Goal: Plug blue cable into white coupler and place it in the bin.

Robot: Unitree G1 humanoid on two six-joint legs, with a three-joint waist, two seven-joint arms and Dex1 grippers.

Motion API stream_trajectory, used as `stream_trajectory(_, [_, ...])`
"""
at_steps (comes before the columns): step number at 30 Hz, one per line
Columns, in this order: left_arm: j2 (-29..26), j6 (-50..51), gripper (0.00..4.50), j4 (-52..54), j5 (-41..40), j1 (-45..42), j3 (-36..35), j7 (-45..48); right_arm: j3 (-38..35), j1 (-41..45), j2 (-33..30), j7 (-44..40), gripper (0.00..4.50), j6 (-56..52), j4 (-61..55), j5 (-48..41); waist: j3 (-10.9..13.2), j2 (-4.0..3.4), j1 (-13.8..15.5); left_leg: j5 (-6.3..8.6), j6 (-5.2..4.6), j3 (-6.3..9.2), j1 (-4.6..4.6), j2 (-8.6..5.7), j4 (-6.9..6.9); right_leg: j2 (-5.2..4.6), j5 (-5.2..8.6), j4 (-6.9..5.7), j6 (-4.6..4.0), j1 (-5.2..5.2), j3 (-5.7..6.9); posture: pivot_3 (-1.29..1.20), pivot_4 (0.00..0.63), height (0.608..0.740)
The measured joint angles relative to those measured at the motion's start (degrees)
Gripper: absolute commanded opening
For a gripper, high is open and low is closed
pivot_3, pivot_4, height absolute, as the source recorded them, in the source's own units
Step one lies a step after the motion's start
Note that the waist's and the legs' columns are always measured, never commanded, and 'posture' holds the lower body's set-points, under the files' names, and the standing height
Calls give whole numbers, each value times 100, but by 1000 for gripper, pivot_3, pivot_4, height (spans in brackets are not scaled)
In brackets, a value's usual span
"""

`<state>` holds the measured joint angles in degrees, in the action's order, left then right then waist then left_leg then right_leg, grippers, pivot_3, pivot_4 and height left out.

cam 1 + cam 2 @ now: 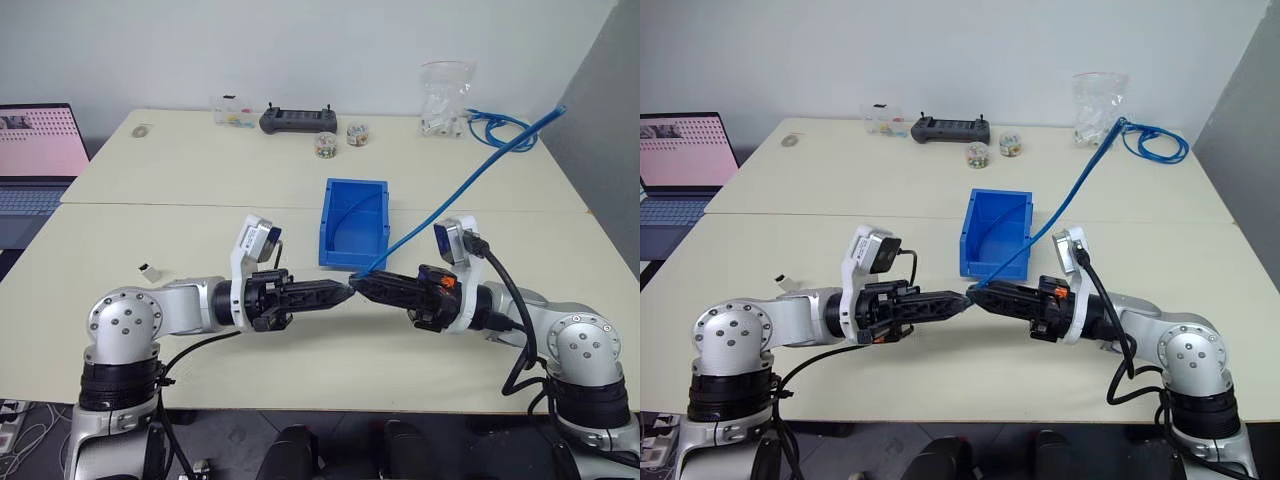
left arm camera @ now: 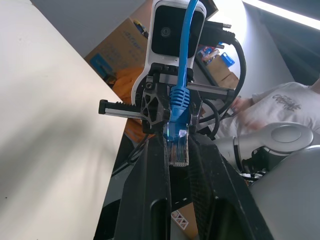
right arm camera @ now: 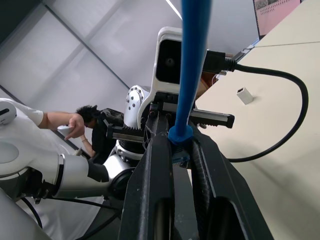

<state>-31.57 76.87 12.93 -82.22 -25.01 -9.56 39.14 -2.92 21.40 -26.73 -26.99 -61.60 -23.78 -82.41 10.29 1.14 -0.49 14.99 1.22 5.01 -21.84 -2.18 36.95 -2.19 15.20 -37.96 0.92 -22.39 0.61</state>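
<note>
Counted: one blue bin, more than one blue cable, two grippers, one white coupler at lower left, one laptop at left edge, one black controller, two small jars.

Both head cams sit up high looking forward and down over the table, bin at 12 o'clock, sharing nearly everything. Each wrist cam stares close-up along its own fingers, straight at the other arm's camera.
</note>
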Motion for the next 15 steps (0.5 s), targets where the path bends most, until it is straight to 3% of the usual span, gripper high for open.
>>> stream_trajectory(1, [-2,-21,224,0,12,15,12,20,7,0,-7,0,179,0,0,3,0,0,0,0,0,0,0,0,0,0,0,0,0,0,0,0,150,740])
stream_trajectory(3, [-1,-83,926,4,21,45,27,37,16,1,-8,0,179,13,0,12,0,0,0,0,0,1,0,0,0,0,5,0,8,0,0,0,150,740])
stream_trajectory(13, [-322,-399,2915,338,421,254,92,331,168,61,16,-59,160,153,-18,202,1,-1,-1,0,0,-1,-4,1,-3,0,5,4,7,-4,-1,0,150,740])
stream_trajectory(15, [-461,-540,3108,548,611,376,149,494,198,70,19,-106,160,236,-18,370,2,-1,-1,0,0,-2,-5,1,-3,0,5,5,7,-5,-2,0,150,740])
